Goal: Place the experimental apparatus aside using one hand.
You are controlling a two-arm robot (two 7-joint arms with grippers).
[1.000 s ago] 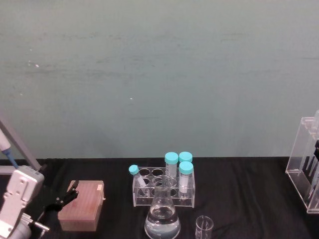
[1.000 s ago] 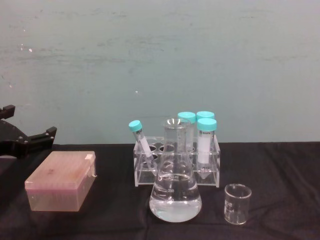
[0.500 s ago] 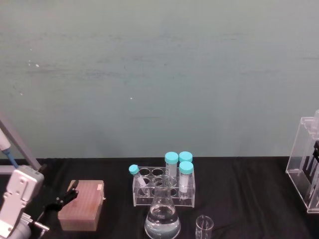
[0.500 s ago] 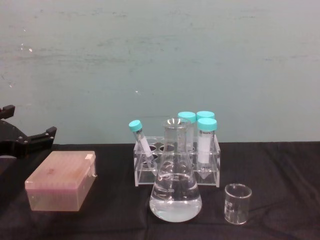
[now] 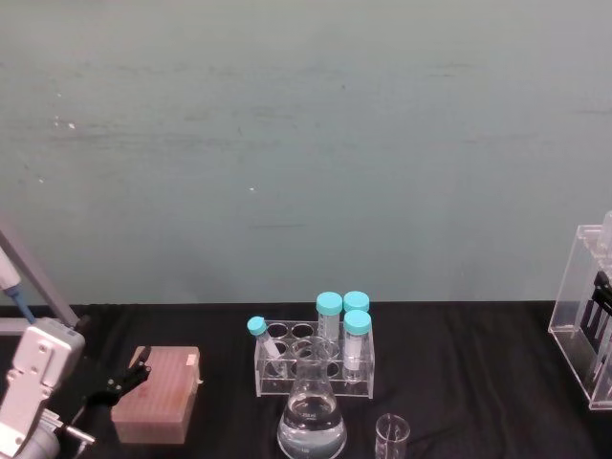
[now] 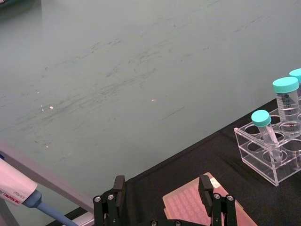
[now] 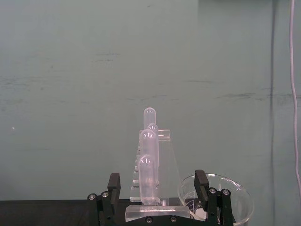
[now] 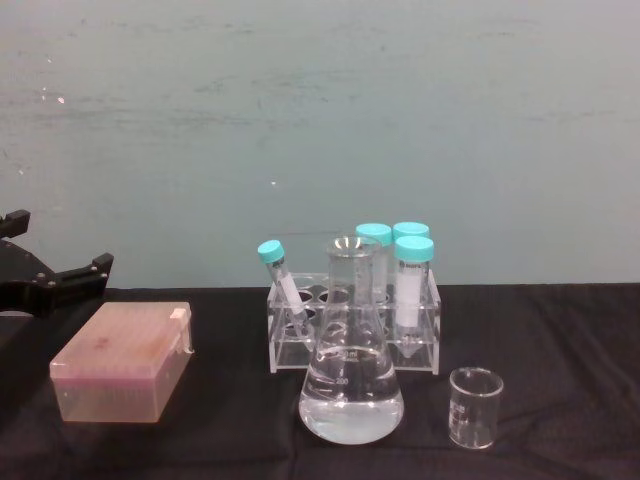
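Tabletop (image 8: pixel 560 330) black beneath scuffed green wall (image 8: pixel 320 120)

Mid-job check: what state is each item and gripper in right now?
Conical flask: upright, part-filled with clear liquid.
Beaker: upright, empty.
Tube rack: four capped tubes, one leaning.
Pink box: lid closed.
Acrylic stand: upright.
Left gripper: jaws open.
Right gripper: jaws open.

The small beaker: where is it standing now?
In the chest view the small beaker stands right of the conical flask, apart from it, before the tube rack.
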